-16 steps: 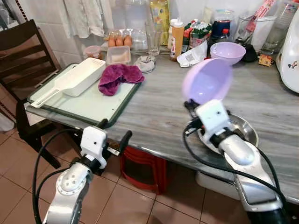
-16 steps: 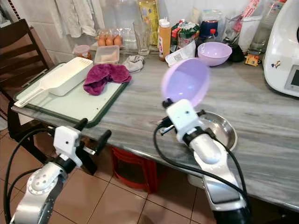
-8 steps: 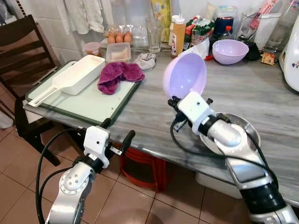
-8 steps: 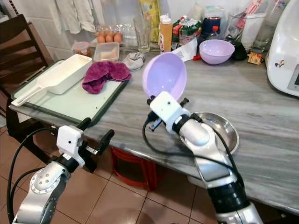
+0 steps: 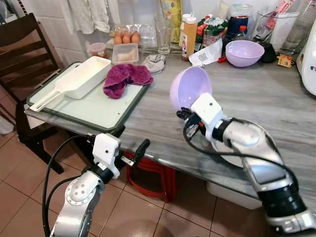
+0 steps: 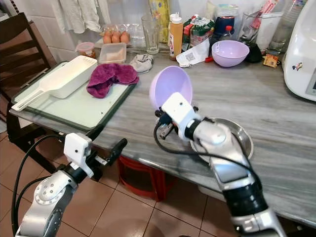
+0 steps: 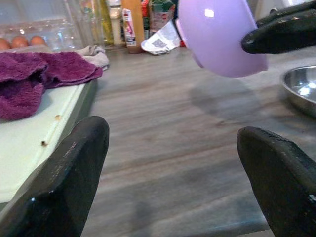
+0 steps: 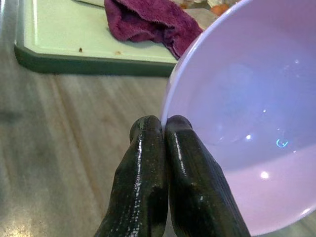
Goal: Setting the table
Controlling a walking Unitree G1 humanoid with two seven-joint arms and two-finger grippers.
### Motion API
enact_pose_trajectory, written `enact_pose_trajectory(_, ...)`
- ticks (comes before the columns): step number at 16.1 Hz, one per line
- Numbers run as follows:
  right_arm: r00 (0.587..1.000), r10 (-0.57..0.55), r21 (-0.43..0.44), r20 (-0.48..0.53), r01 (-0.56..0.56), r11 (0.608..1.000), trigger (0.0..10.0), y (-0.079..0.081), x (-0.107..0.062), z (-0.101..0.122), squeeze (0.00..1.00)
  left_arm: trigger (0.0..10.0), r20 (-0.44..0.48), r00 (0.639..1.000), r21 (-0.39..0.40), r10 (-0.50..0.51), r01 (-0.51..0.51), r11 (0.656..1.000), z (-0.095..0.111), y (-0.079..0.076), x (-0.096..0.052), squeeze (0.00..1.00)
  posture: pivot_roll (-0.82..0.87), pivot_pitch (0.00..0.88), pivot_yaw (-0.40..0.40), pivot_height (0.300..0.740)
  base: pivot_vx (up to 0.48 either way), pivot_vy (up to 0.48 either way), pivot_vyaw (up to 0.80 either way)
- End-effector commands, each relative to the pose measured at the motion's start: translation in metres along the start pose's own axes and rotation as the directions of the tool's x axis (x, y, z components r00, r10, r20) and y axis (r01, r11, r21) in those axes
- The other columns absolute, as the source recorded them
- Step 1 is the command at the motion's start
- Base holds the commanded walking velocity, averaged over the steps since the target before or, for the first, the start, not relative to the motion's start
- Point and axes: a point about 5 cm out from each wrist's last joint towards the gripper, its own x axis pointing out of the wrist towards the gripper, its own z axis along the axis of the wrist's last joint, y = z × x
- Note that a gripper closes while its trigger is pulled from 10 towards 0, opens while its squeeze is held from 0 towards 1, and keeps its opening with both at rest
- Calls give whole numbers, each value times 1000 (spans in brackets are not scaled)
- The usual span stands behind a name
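Bowl tipped on its side above bare grey table
Right gripper (image 8: 163, 129) is pinching the purple bowl (image 5: 191, 87) by its rim, mouth facing away from the green tray (image 5: 98, 111); left gripper (image 5: 129, 143) is hanging spread and empty at the table (image 5: 276, 98) edge

Glossy plastic bowl (image 5: 190, 87), shiny steel dish (image 6: 236, 139).

Two lilac bowls are in view: one bowl (image 5: 191, 87) held up over the table (image 5: 276, 103), the other bowl (image 5: 243, 52) far right. There is one steel bowl (image 6: 242, 138), one purple cloth (image 5: 126, 78), one green board (image 5: 94, 111), one white scoop (image 5: 79, 82), three eggs (image 5: 126, 38), one glass (image 5: 163, 35), one chair (image 5: 24, 59) and two grippers, left (image 5: 129, 143) and right (image 5: 186, 116).
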Motion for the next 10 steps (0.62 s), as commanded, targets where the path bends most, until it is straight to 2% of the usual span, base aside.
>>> enact_pose_trajectory(1, 999, 32, -15, -5, -32, 999, 10000, -4, 0, 5, 0, 10000, -6, 1000, 11, -18, 18, 1000, 0, 0, 0, 0, -179, 108, 68, 740, 0, 0, 0)
enact_pose_trajectory(3, 997, 70, -32, -38, -71, 997, 10000, -9, -1, 8, 0, 10000, -10, 999, 3, -32, 32, 999, 0, -2, 1, 0, -180, 108, 66, 740, 0, 0, 0)
enact_pose_trajectory(5, 981, 151, -76, -121, -161, 984, 10000, -7, -3, 6, 0, 10000, -15, 999, -3, -42, 42, 999, -2, -4, 1, 0, -179, 108, 66, 740, 0, 0, 0)
enact_pose_trajectory(7, 957, 228, -60, -181, -242, 968, 10000, -4, -8, 1, 0, 10000, -13, 998, -11, -55, 55, 998, -1, -5, 2, 0, -177, 107, 65, 740, 0, 0, 0)
enact_pose_trajectory(10, 941, 257, -57, -219, -276, 960, 10000, -6, -13, -3, 0, 10000, -3, 997, -16, -72, 72, 997, 1, -6, 2, 0, -175, 108, 65, 740, 0, 0, 0)
